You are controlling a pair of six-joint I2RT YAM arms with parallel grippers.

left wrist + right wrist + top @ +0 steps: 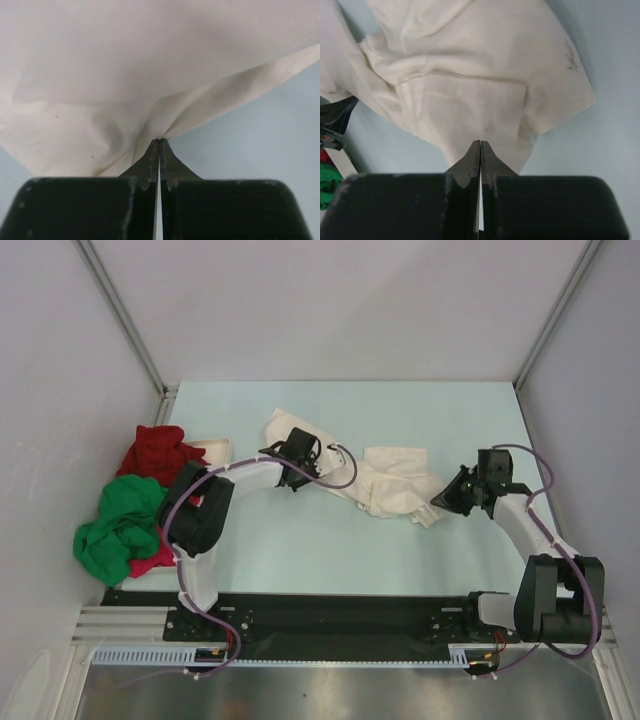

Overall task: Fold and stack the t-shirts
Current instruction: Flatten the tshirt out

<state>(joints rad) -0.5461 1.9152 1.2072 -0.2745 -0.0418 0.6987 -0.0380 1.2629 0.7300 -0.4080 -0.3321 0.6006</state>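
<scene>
Left hand (159, 142) pinches cream-white t-shirt (385, 485) (rumpled); right hand shut just above it.

No readable text, label, brand, number or sign shows in any of the three views.

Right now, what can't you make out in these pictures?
Pink shirt: top view, mostly buried under the green shirt and the left arm.
Cream shirt: left wrist view, cut off by the top and side edges.
</scene>
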